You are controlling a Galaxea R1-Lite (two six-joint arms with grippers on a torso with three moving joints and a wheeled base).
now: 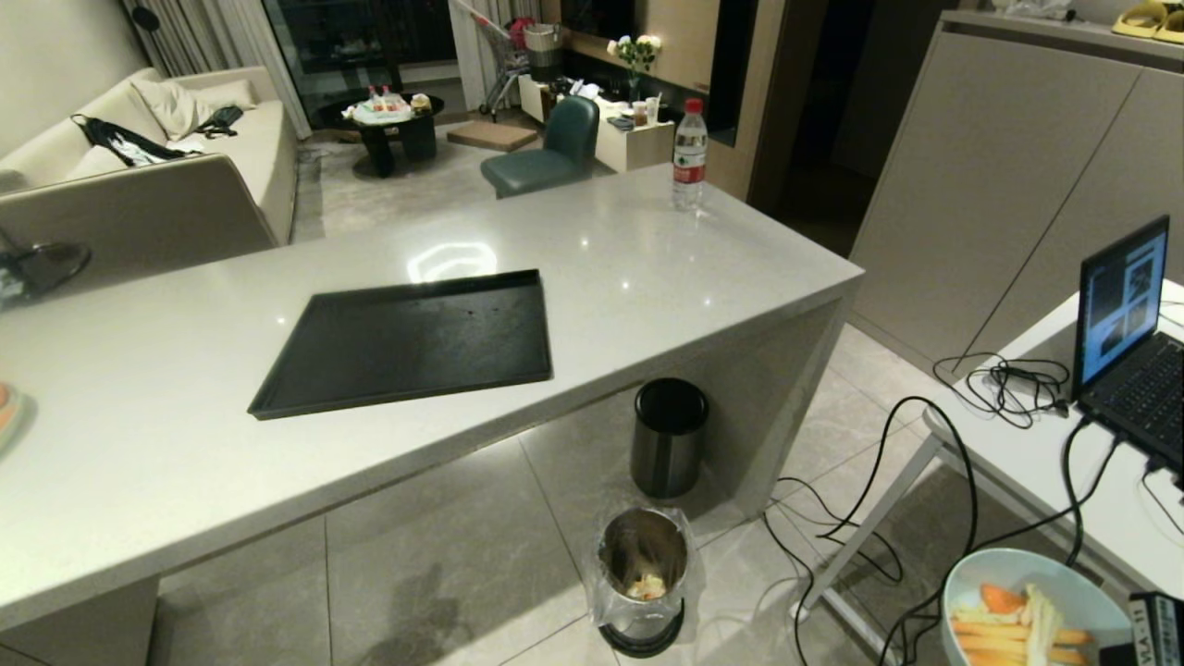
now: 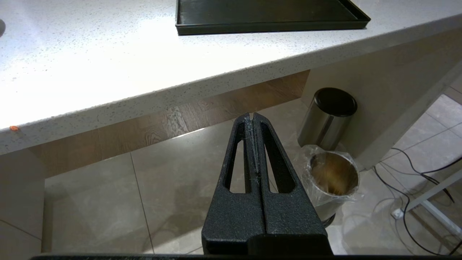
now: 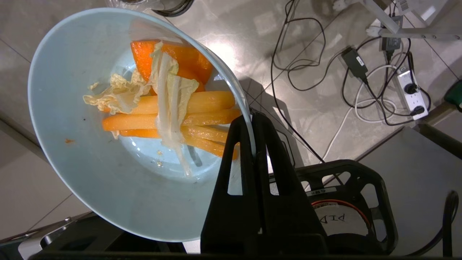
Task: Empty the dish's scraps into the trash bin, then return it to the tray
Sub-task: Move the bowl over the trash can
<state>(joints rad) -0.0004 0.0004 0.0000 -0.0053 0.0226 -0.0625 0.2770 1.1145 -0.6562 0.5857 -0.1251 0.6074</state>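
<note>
Readable only: "VLA-11" on a black tag [image 1: 1156,629] at the head view's corner. Right gripper [image 3: 252,119] pinching the dish [image 3: 90,173] rim, scraps [image 3: 173,115] inside; left gripper [image 2: 252,117] pressed together, empty.

dish [image 3: 90,180] light blue | scraps [image 3: 173,115] orange, pale yellow | tray [image 1: 407,342] black

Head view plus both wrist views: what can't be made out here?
- Dish: head view's bottom edge cuts it off; right tool unseen there.
- Trash bin: contents too small to identify.
- Trash bin in right wrist view: cropped by the frame edge.
- Laptop screen: too small to read.
</note>
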